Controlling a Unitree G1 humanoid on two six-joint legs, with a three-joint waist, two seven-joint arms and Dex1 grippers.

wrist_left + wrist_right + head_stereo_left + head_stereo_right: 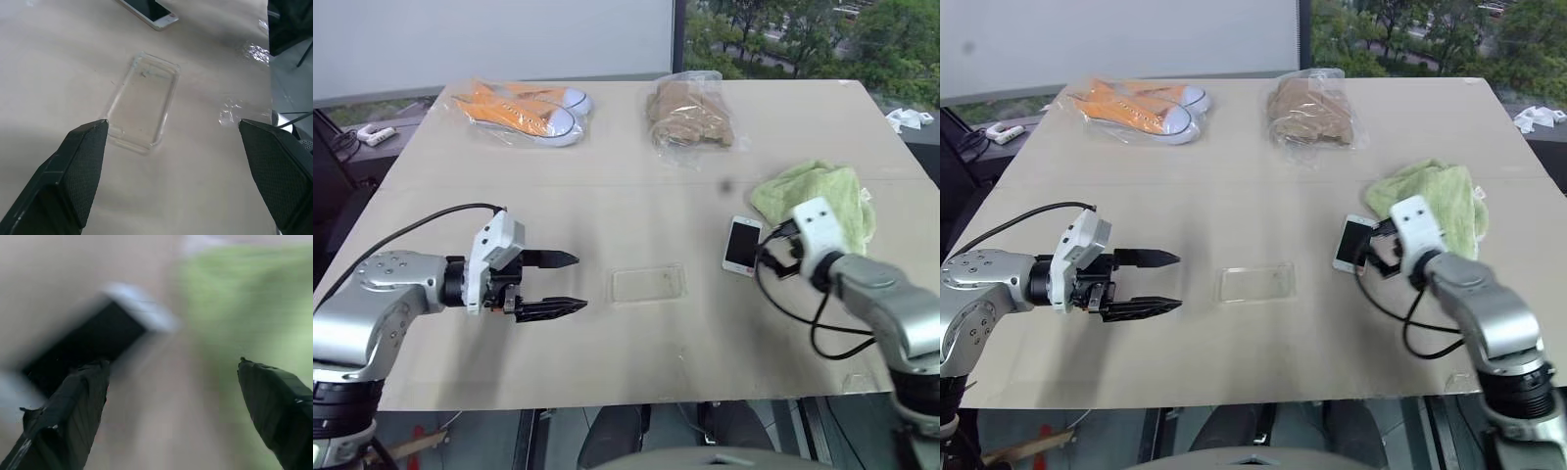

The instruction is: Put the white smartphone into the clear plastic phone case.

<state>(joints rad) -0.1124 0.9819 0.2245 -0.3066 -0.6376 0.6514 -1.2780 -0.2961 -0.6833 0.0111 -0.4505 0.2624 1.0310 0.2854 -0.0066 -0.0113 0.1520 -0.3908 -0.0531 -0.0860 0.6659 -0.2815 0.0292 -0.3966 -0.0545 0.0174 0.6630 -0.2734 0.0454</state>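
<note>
The white smartphone (742, 245) lies flat on the table, right of centre, beside a green cloth (818, 191). The clear plastic phone case (648, 284) lies empty near the middle of the table. My left gripper (581, 282) hovers left of the case, pointing at it, open with nothing between its fingers; in the left wrist view the case (142, 103) sits ahead between the two fingers. My right gripper (173, 362) is open just above the table at the phone's right side, between the phone (93, 342) and the cloth (244, 298).
A pair of orange shoes in a clear bag (524, 110) lies at the back left. A brown item in a crinkly clear bag (688, 116) lies at the back centre. The table's front edge (607, 399) runs close below both arms.
</note>
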